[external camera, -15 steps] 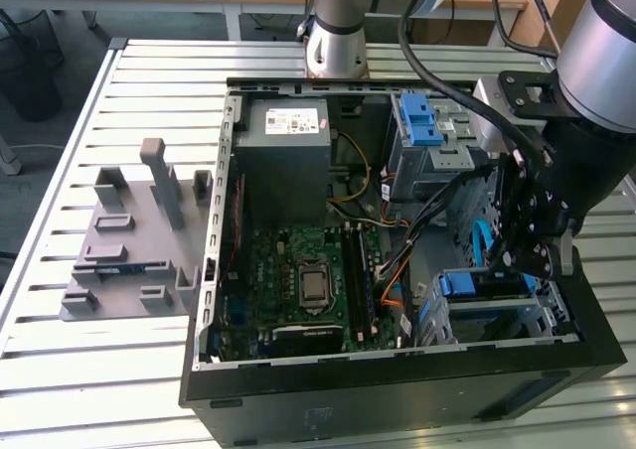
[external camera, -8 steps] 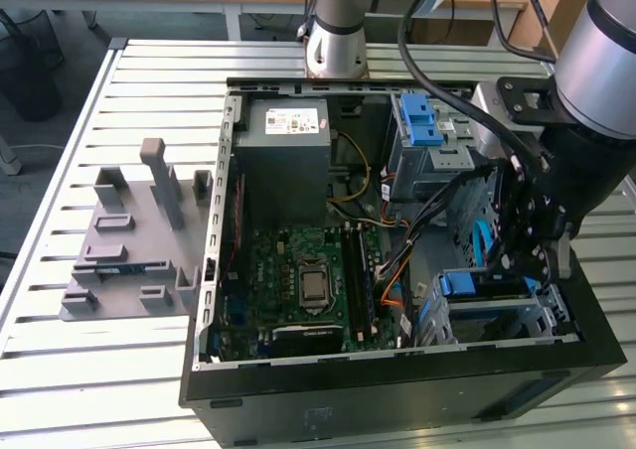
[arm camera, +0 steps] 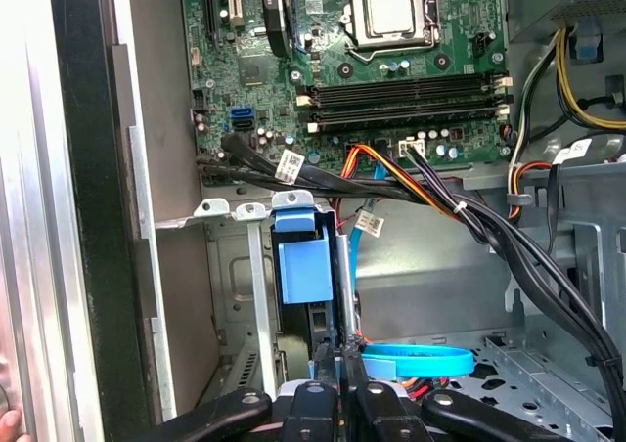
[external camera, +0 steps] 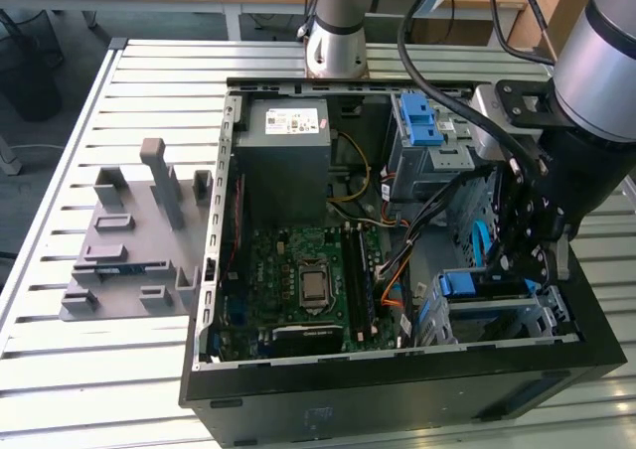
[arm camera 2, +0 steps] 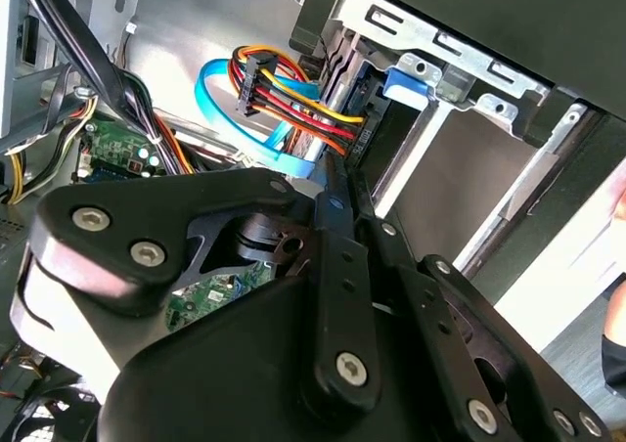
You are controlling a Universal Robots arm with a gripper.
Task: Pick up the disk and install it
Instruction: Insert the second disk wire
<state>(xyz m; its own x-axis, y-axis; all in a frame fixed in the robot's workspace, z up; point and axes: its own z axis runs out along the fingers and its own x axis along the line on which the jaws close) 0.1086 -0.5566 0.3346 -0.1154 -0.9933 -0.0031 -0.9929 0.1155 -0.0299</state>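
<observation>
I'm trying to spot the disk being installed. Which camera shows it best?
The first wrist view: the disk faces the camera, its blue end bracket standing in the grey bay just beyond the gripper. The exterior view shows its blue bracket partly behind the gripper. The second wrist view shows a dark edge and blue tab.

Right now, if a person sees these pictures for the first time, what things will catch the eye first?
First the open computer case on the slatted table, with its green motherboard in the middle. Next the black tool reaching into the case at the exterior view's right, down at the disk with its blue bracket, which stands in a metal bay. Red, yellow and orange cables run beside it.
</observation>
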